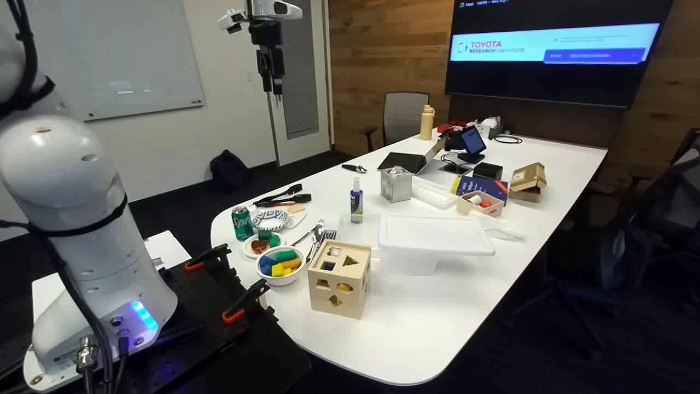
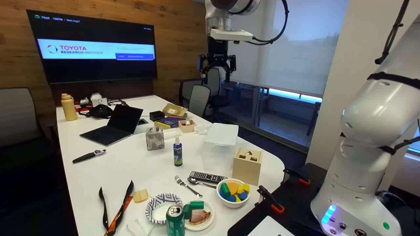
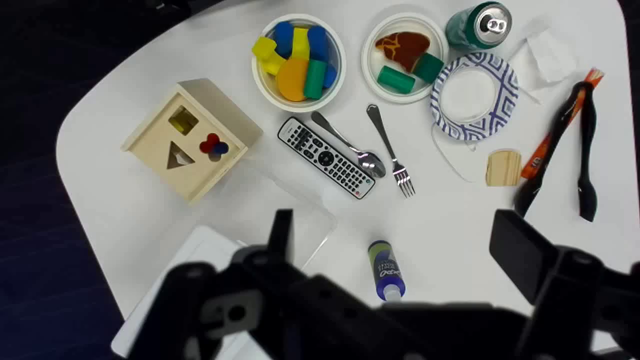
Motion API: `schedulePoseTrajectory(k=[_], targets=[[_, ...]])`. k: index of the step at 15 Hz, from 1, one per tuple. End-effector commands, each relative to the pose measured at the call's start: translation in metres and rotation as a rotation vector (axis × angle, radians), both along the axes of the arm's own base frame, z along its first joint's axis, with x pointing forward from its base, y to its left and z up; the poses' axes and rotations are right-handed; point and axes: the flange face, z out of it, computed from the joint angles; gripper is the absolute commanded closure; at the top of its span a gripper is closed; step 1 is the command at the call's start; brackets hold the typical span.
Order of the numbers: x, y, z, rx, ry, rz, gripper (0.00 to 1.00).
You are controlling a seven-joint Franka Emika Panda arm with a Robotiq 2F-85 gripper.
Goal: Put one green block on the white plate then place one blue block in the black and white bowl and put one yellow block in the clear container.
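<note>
My gripper (image 3: 393, 225) is open and empty, high above the table in both exterior views. The white plate (image 3: 369, 75) holds a toy steak, a green cylinder (image 3: 396, 80) and a darker green block (image 3: 428, 68). The patterned black-and-white bowl (image 3: 501, 107) stands beside it, with nothing in it. A white bowl (image 3: 300, 106) holds several pieces, among them a blue block (image 3: 318, 44), a yellow block (image 3: 300, 45) and a green one (image 3: 315, 80). The clear container (image 3: 300, 210) is a see-through box, partly under a white lid (image 3: 207, 247) and hidden by a finger.
A wooden shape cube (image 3: 160, 150), a remote (image 3: 325, 157), a spoon, a fork (image 3: 387, 135) and an upright spray bottle (image 3: 385, 267) stand or lie nearby. A green can (image 3: 477, 25) stands by the patterned bowl. Tongs (image 3: 552, 145), a laptop and boxes lie farther along.
</note>
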Motion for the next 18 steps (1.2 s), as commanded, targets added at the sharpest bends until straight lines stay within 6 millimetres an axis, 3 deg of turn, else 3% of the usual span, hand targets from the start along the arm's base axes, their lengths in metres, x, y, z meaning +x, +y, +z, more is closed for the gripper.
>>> schedulePoseTrajectory(k=[1, 7, 12, 15, 18], targets=[[0.0, 0.0, 0.001, 0.0, 0.001, 0.0, 0.0], [-0.017, -0.019, -0.152, 0.02, 0.084, -0.137, 0.0], [-0.063, -0.044, -0.283, 0.1, 0.105, -0.326, 0.0], [-0.08, -0.063, -0.335, 0.133, 0.107, -0.402, 0.0], [-0.082, -0.073, -0.37, 0.182, 0.123, -0.427, 0.0]])
